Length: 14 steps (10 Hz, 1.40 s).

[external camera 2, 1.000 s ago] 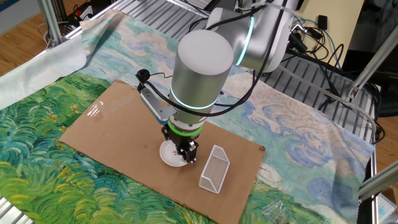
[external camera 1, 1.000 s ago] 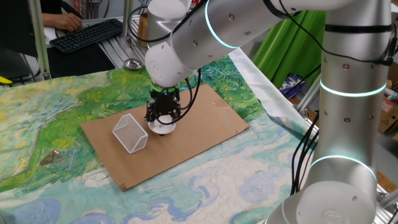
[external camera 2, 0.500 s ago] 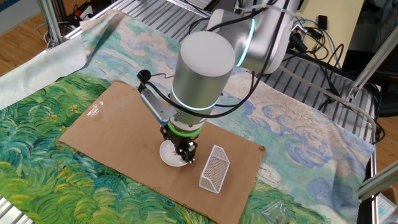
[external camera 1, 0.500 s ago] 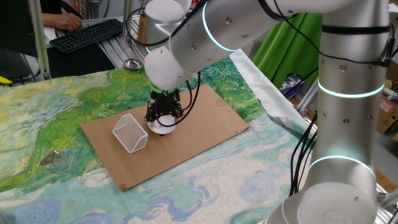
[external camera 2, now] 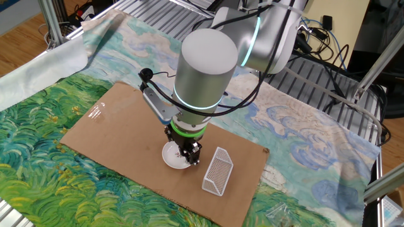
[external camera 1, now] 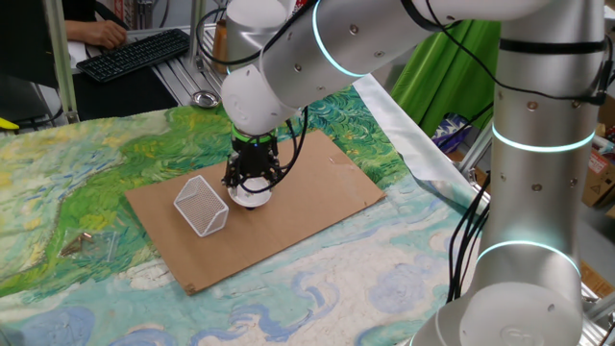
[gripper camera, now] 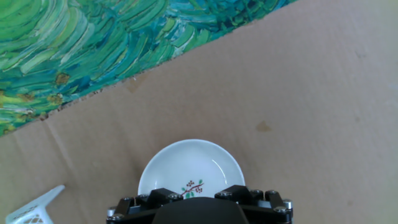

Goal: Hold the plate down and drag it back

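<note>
The plate is a small round white dish lying flat on the brown cardboard sheet. The hand view shows a small sprig painted at its centre. My gripper points straight down over it, with its fingers spread wide and the tips down at the plate's surface. In the other fixed view the gripper covers the right part of the plate. From the hand camera the fingertips show in front of the plate. Nothing is clamped between the fingers.
A white wire-mesh basket lies on its side on the cardboard, close beside the plate. A small metal bowl and a keyboard sit beyond the painted cloth. A clear plastic bag lies on the cloth.
</note>
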### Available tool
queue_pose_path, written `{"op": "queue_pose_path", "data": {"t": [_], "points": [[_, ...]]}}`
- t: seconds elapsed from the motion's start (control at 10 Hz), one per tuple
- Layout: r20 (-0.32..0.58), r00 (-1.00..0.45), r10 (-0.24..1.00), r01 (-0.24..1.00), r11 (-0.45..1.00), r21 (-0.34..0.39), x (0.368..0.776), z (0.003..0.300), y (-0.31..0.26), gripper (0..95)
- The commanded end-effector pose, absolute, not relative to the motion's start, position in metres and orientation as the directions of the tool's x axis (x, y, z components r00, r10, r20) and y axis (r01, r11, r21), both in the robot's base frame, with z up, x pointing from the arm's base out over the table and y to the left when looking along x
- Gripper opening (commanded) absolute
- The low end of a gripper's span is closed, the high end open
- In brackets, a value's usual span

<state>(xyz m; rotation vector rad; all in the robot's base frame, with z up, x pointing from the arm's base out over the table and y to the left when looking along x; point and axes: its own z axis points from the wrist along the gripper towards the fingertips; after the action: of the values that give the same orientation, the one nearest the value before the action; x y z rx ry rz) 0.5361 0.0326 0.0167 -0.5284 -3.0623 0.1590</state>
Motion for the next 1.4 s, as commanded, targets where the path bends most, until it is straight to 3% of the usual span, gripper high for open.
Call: {"op": "queue_pose_path", "data": {"t": [0.1, 0.7, 0.8, 1.4], "points": [[0.011, -0.942, 0.337, 0.334, 0.937, -0.102, 0.5398, 0.0142, 0.0346, 76.0], [0.025, -0.939, 0.344, 0.341, 0.937, -0.075, 0.5441, 0.0174, 0.0381, 76.0], [0.026, -0.939, 0.342, 0.340, 0.938, -0.072, 0.5442, 0.0169, 0.0383, 57.0], [0.020, -0.940, 0.339, 0.337, 0.938, -0.081, 0.5449, 0.0121, 0.0384, 57.0]]}}
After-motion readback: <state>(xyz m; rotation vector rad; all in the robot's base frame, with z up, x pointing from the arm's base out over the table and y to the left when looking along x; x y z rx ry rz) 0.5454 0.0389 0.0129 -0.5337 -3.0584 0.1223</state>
